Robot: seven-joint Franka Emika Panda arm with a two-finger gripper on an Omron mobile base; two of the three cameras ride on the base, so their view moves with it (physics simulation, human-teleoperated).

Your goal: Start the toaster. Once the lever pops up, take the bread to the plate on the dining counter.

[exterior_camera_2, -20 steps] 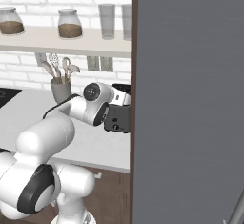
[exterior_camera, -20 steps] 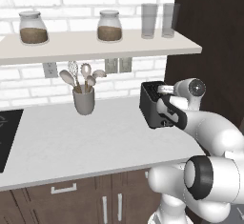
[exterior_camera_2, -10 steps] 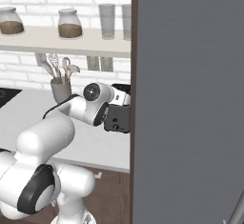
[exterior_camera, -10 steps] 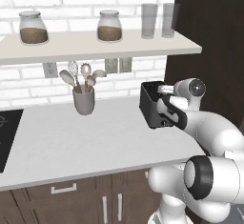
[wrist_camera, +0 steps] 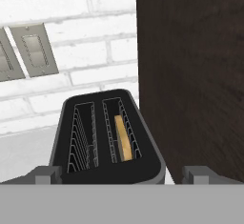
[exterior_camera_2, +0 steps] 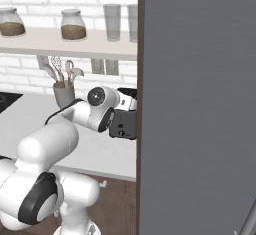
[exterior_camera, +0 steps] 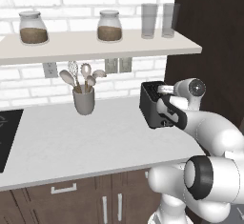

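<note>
Gripper (wrist_camera: 116, 174) spread wide at toaster's (wrist_camera: 107, 142) front end, straddling it; bread (wrist_camera: 124, 138) sunk in right slot.

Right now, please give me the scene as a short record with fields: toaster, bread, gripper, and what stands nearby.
toaster: black toaster, two slots, on the pale worktop beside a dark tall cabinet
bread: slice upright and low in the slot nearer the cabinet; other slot empty
gripper: at the toaster's front end, fingertips on either side of it; contact not visible
nearby: grey utensil cup; two jars and two glasses on the shelf
</note>
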